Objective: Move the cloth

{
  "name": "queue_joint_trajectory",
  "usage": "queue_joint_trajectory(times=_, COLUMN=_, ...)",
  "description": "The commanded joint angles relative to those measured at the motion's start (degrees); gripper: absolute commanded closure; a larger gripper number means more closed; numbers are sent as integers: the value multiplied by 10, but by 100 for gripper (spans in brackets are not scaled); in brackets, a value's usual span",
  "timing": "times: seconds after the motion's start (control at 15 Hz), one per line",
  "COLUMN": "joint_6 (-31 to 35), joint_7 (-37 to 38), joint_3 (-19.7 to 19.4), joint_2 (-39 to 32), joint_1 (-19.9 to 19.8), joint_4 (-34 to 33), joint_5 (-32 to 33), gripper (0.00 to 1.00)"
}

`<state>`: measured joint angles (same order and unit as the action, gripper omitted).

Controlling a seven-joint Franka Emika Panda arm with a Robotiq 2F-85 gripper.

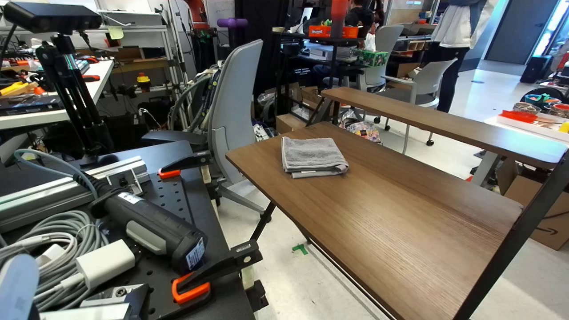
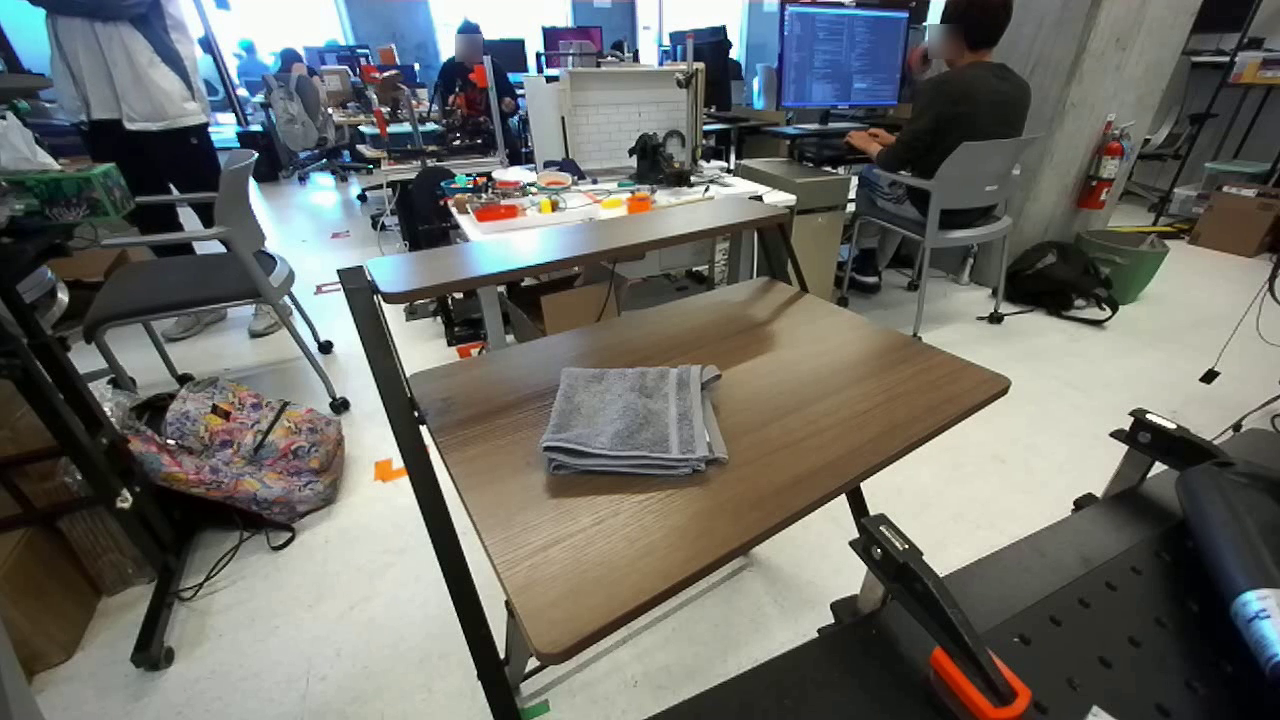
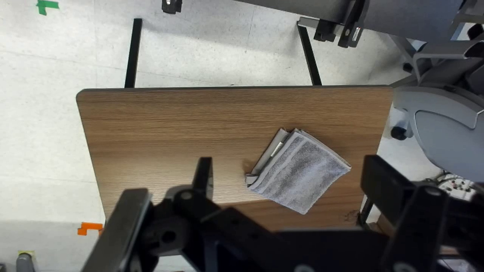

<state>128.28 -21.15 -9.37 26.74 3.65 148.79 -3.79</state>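
The grey folded cloth [image 1: 313, 155] lies flat on a brown wooden table in both exterior views, and it also shows there [image 2: 630, 415]. In the wrist view the cloth [image 3: 302, 172] lies turned at an angle, with a pale striped edge and a small tag on its left side. My gripper [image 3: 287, 160] is open and empty in the wrist view. Its two black fingers stand wide apart, one on each side of the cloth in the picture, and it appears above the table without touching the cloth. The gripper does not show in the exterior views.
The brown table [image 1: 400, 222] has a raised narrow shelf [image 1: 444, 120] along one long side and a dark metal post [image 2: 430, 500] at one end. A black bench [image 2: 1050, 600] with clamps stands along the opposite side. A grey office chair [image 1: 235, 89] stands near one end.
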Motion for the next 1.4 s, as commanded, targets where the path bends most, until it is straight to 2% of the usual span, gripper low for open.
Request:
queue_joint_trajectory(times=0.0, joint_6=44, joint_7=1, joint_3=25, joint_2=-21, joint_1=11, joint_4=19, joint_5=-7, gripper=0)
queue_joint_trajectory(times=0.13, joint_6=96, joint_7=13, joint_3=46, joint_2=-49, joint_1=29, joint_4=27, joint_5=-18, gripper=0)
queue_joint_trajectory(times=0.4, joint_6=212, joint_7=70, joint_3=98, joint_2=-170, joint_1=69, joint_4=-6, joint_5=-31, gripper=0)
queue_joint_trajectory(times=0.67, joint_6=283, joint_7=117, joint_3=143, joint_2=-310, joint_1=84, joint_4=-87, joint_5=-41, gripper=0)
queue_joint_trajectory(times=0.8, joint_6=304, joint_7=154, joint_3=161, joint_2=-383, joint_1=78, joint_4=-145, joint_5=-21, gripper=0)
queue_joint_trajectory(times=1.0, joint_6=280, joint_7=199, joint_3=166, joint_2=-489, joint_1=78, joint_4=-252, joint_5=-7, gripper=0)
queue_joint_trajectory(times=1.2, joint_6=252, joint_7=228, joint_3=153, joint_2=-590, joint_1=91, joint_4=-353, joint_5=13, gripper=0)
queue_joint_trajectory(times=1.33, joint_6=228, joint_7=234, joint_3=151, joint_2=-637, joint_1=94, joint_4=-400, joint_5=23, gripper=0)
